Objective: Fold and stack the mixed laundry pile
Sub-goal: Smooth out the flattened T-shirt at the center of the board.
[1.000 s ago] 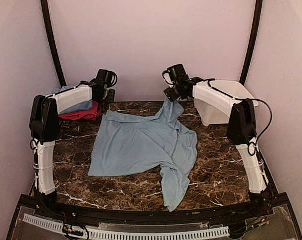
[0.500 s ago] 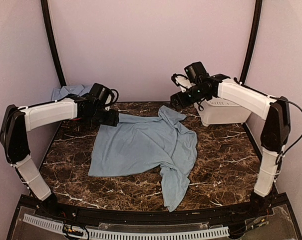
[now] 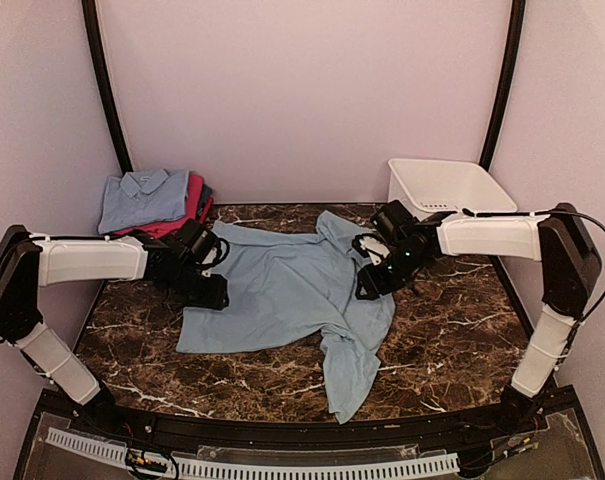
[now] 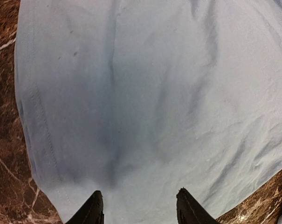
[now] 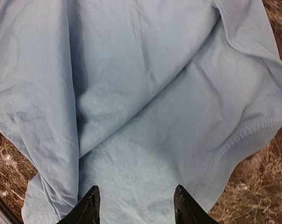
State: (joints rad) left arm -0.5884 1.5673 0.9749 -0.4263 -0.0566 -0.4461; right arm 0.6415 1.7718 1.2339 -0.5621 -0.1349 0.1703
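Two grippers hang low over one pale blue tee, which lies spread out in the middle of the dark marble table. We see the left gripper at the tee's left edge and the right gripper over its right side, where the cloth bunches into folds. In both wrist views the black fingers stand apart, holding nothing, with only blue cloth below them. We cannot tell whether the tips touch it. A long flap of the tee reaches toward the near edge of the table. In the far left corner sits a folded stack, with a pale blue collared shirt on top of a magenta-pink piece. A white tub stands in the far right corner, apart from the tee.
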